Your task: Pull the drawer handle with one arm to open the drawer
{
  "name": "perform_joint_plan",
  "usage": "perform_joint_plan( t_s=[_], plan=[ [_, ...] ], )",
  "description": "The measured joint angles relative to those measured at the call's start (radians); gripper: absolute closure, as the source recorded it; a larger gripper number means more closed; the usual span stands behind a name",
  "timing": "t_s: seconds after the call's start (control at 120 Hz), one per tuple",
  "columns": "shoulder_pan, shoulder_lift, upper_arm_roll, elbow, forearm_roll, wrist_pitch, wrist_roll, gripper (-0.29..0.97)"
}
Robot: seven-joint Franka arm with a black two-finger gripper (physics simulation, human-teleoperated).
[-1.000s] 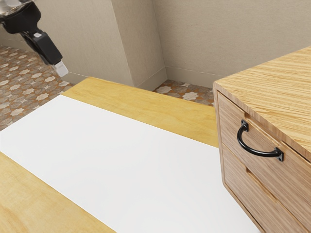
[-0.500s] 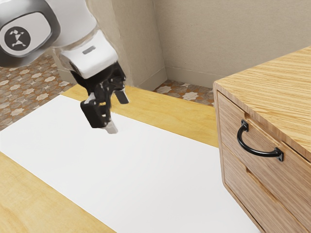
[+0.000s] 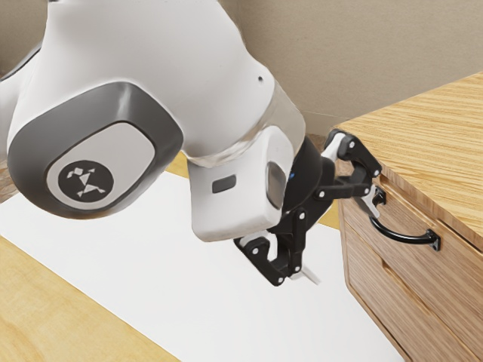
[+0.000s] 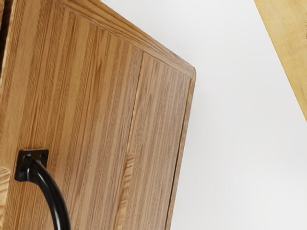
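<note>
The wooden cabinet stands at the exterior view's right, and its top drawer sits flush with the front. A black curved handle is fixed to that drawer. My gripper is open wide just left of the cabinet front, with nothing between its fingers. One fingertip is right beside the handle's left mount, and the other hangs lower over the mat. In the wrist view the drawer front is close ahead, with the handle curving off its mount.
A lower drawer with a recessed grip sits under the top one. A white mat covers the wooden table. My bulky arm takes up the exterior view's upper left. A beige wall rises behind.
My arm swung from the exterior view's upper left across the mat to the cabinet front. The hand turned to face the drawer, fingers still apart. The drawer has not moved.
</note>
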Motion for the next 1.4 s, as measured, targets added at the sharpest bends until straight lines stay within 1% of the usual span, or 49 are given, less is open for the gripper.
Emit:
perform_joint_plan(
  t_s=[0.117, 0.333, 0.483, 0.6, 0.692, 0.85, 0.975, 1.283, 1.333, 1.4],
  plan=[
    [-0.004, -0.063, 0.003, -0.080, -0.008, 0.039, 0.039, 0.03],
    [-0.001, -0.071, 0.001, -0.065, -0.012, 0.043, 0.092, 0.03],
    [-0.003, -0.129, 0.003, -0.063, -0.013, -0.087, 0.113, 0.02],
    [-0.013, -0.162, 0.001, -0.073, -0.010, -0.128, 0.129, 0.02],
    [-0.017, -0.169, -0.002, -0.094, -0.008, -0.091, 0.157, 0.03],
    [-0.010, -0.156, -0.033, -0.104, -0.014, -0.004, 0.181, 0.03],
    [-0.012, -0.129, -0.033, -0.117, -0.014, 0.044, 0.191, 0.03],
    [-0.013, -0.129, -0.032, -0.175, -0.021, 0.093, 0.177, 0.03],
    [-0.004, -0.128, -0.027, -0.176, -0.020, 0.097, 0.174, 0.03],
    [0.030, -0.113, -0.023, -0.176, -0.018, 0.105, 0.168, 0.03]
  ],
)
